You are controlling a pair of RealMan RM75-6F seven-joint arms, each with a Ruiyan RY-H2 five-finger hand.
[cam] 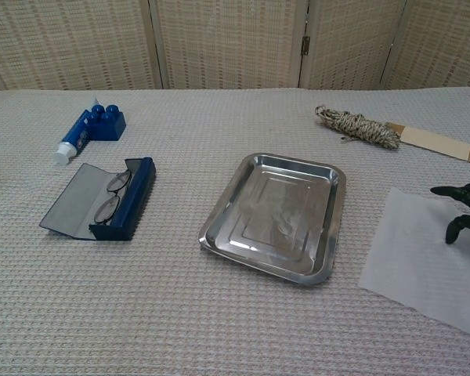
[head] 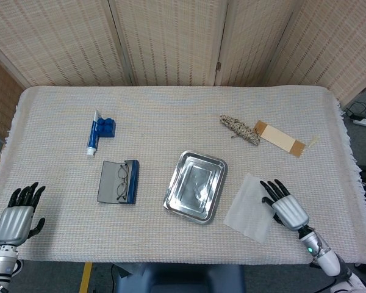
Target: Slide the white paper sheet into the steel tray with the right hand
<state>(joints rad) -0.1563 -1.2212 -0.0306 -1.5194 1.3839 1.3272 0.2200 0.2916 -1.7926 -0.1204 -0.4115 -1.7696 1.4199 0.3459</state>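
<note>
The white paper sheet (head: pixel 247 206) lies flat on the woven cloth, just right of the steel tray (head: pixel 173 186). In the chest view the paper sheet (cam: pixel 419 262) sits at the right edge, with the steel tray (cam: pixel 219 225) empty beside it. My right hand (head: pixel 282 207) lies palm down with fingers spread, its fingertips over the sheet's right part. Only the dark fingers of the right hand (cam: pixel 468 205) enter the chest view, above the sheet. My left hand (head: pixel 15 217) rests open at the front left corner, far from both.
An open blue glasses case (head: pixel 119 182) with spectacles lies left of the tray. A toothpaste tube with a blue block (head: pixel 99 132) sits at the back left. A rope bundle (head: pixel 239 129) and a cardboard strip (head: pixel 279 138) lie behind the sheet.
</note>
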